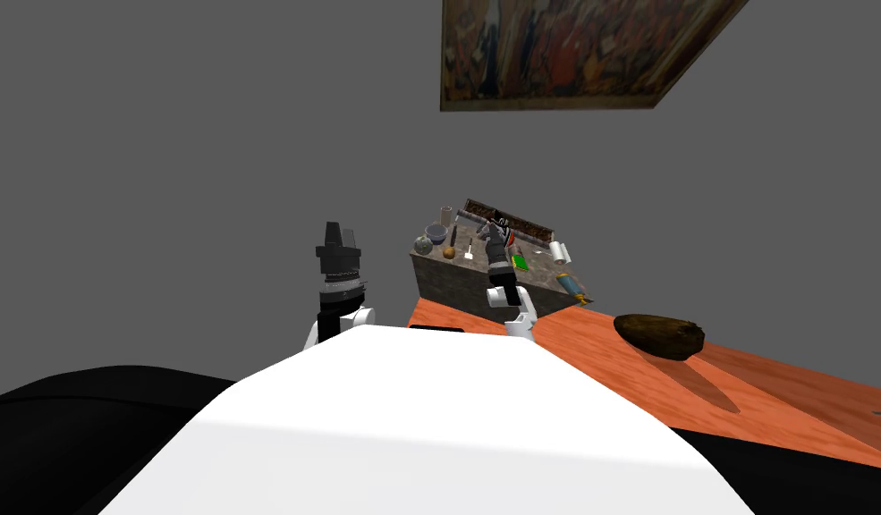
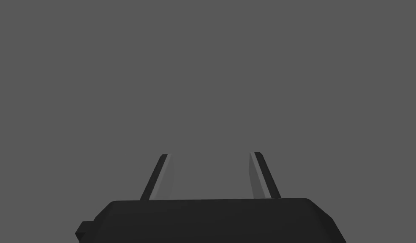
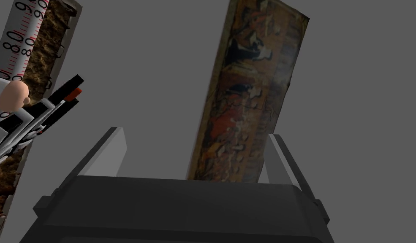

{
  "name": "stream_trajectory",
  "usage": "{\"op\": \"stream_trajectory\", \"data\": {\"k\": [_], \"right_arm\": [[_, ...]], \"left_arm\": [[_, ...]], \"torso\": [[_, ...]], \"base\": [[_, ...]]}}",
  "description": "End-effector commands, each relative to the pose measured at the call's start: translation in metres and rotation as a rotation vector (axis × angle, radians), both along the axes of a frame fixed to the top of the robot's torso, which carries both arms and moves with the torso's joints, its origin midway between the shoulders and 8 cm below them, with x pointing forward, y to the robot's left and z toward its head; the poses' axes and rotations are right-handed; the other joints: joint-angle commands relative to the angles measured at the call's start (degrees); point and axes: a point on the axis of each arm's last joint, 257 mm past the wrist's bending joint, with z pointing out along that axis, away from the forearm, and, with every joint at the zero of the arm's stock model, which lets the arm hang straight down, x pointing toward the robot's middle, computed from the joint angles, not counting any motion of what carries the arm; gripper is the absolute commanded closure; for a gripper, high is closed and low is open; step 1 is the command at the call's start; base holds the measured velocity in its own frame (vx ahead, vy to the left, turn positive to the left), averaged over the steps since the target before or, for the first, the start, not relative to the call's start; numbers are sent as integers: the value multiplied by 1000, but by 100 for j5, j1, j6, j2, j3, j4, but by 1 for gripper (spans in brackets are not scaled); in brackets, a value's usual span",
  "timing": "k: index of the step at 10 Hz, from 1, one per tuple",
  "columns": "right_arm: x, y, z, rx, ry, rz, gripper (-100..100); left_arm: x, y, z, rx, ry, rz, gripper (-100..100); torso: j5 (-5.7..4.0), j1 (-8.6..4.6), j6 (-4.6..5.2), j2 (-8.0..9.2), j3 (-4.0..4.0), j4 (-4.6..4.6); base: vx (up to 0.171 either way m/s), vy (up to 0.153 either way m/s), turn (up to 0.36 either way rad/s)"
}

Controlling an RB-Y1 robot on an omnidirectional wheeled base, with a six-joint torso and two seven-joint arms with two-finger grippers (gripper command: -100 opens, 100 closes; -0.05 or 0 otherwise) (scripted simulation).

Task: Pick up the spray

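Note:
A small stone-topped table [image 1: 447, 277] stands ahead of me, crowded with small items. At its near right corner lies a blue and yellow bottle-like thing [image 1: 568, 284], half over the edge; it looks most like the spray. My right gripper [image 1: 494, 225] hovers over the middle of the table, open [image 3: 196, 133] with nothing between its fingers. Just outside one of its fingers is a cluster of white bars, black rods with a red tip [image 3: 69, 95] and a white tube marked with numbers [image 3: 23, 33]. My left gripper [image 1: 339, 234] is raised left of the table, open [image 2: 211, 154] and empty.
On the table are a grey vase [image 1: 423, 244], a bowl [image 1: 436, 232], a cup [image 1: 446, 215], an orange ball [image 1: 449, 252], a green block [image 1: 520, 262], a white roll [image 1: 559, 251] and a long brown tray [image 1: 519, 223] at the back. To the right, an orange wooden surface [image 1: 769, 393] bears a dark brown oval lump [image 1: 659, 335].

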Motion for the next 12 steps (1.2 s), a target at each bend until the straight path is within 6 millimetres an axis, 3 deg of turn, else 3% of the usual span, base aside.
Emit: {"op": "stream_trajectory", "data": {"k": [1, 2, 3, 5, 6, 12], "right_arm": [[11, 5, 0, -22, 8, 0, -100], [25, 12, -13, -63, 49, -8, -100], [27, 15, -5, -63, 34, -3, -100], [53, 30, -23, -148, 92, -17, -100], [60, 34, -16, -150, 88, -14, -100], [109, 58, -38, -296, 183, -44, -100]], "left_arm": [[0, 0, 0, 0, 0, 0, 0], [0, 0, 0, 0, 0, 0, 0], [0, 0, 0, 0, 0, 0, 0], [0, 0, 0, 0, 0, 0, 0], [0, 0, 0, 0, 0, 0, 0], [0, 0, 0, 0, 0, 0, 0]], "torso": [[0, 0, 0, 0, 0, 0], [0, 2, 2, -6, -3, -1], [0, 2, 0, -10, -5, -2], [2, 7, 0, -8, -5, -2], [2, 8, 1, 4, 2, 1], [1, 5, 2, -21, -12, -5]], "base": [[-62, -9, 35], [-58, -8, 59], [-61, -6, 40], [-89, 2, 84], [-83, -4, 32], [-38, -6, 44]]}}
